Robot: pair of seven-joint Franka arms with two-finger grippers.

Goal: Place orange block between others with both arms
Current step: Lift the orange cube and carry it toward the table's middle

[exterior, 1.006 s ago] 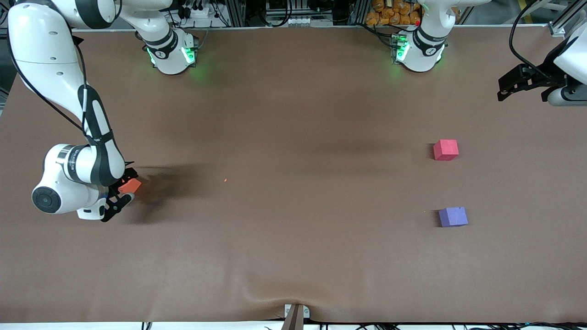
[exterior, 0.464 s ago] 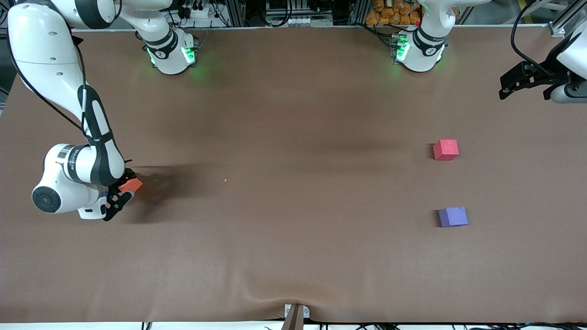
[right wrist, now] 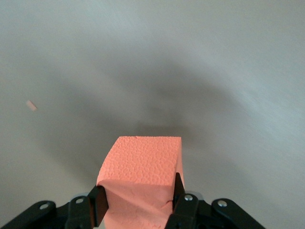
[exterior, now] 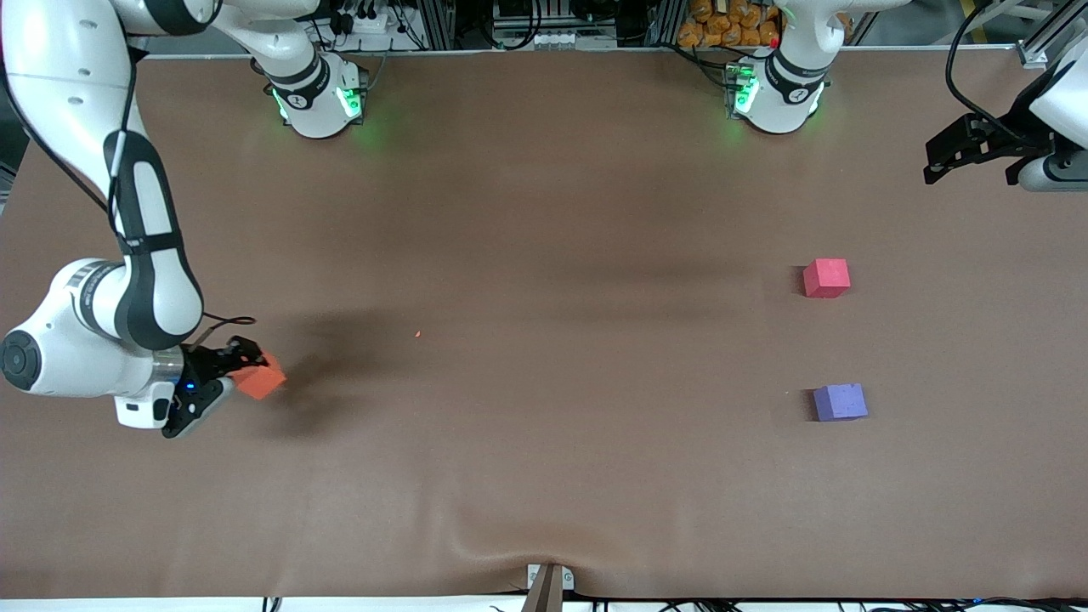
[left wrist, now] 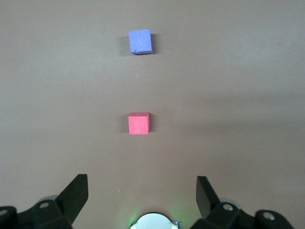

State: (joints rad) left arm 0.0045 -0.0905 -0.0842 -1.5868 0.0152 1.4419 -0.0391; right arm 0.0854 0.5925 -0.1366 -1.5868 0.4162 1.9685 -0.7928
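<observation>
The orange block (exterior: 262,379) hangs just above the table at the right arm's end, with my right gripper (exterior: 231,375) shut on it. In the right wrist view the orange block (right wrist: 141,171) fills the gap between the two black fingers (right wrist: 97,207), tilted and slightly dented by them. The pinkish-red cube (exterior: 826,278) and the purple-blue cube (exterior: 840,401) rest apart at the left arm's end, the purple-blue one nearer the front camera. My left gripper (exterior: 969,157) waits open and empty above that end, looking down on the pinkish-red cube (left wrist: 138,123) and the purple-blue cube (left wrist: 140,41).
A tiny orange crumb (exterior: 418,334) lies on the brown table cover (exterior: 544,212) toward the middle. The cover wrinkles near a bracket (exterior: 548,582) at the front edge. Both green-lit arm bases (exterior: 319,98) stand along the back edge.
My right gripper closed on the orange block and raised it off the table, with the wrist swinging outward. The left arm shifted only slightly.
</observation>
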